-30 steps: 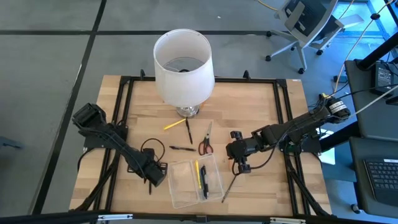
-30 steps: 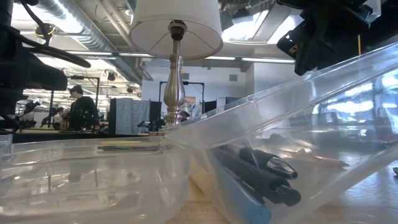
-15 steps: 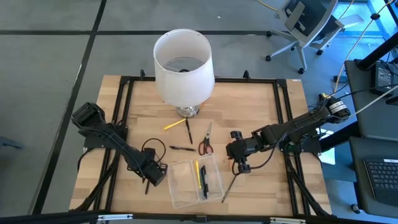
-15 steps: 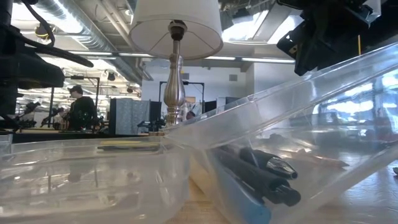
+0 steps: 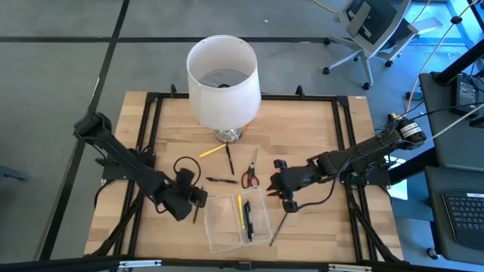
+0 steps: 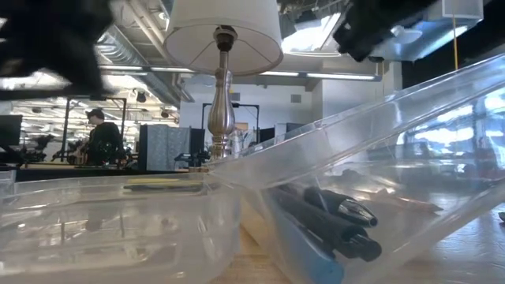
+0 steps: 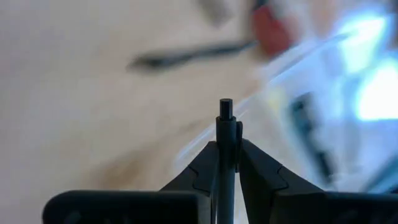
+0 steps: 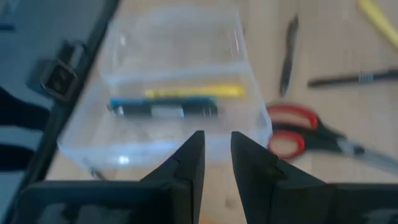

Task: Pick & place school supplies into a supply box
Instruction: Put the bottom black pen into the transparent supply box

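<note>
Now | left gripper (image 7: 227, 163) clamps dark pen (image 7: 226, 149), lengthwise between fingers | right gripper (image 8: 216, 155) fingers slightly apart, empty

Supply box (image 5: 236, 223) at the table's (image 5: 318, 128) front edge, scissors (image 5: 249, 175) behind it, lamp (image 5: 223, 79) farther back.

Beyond the fingers (image 8: 189, 163), the clear supply box (image 8: 124, 140) holds a yellow pencil (image 8: 196, 91) and a blue pen (image 8: 165, 107).

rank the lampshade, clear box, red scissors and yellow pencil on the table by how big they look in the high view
1. lampshade, though it sits nearer the camera
2. clear box
3. red scissors
4. yellow pencil
</note>
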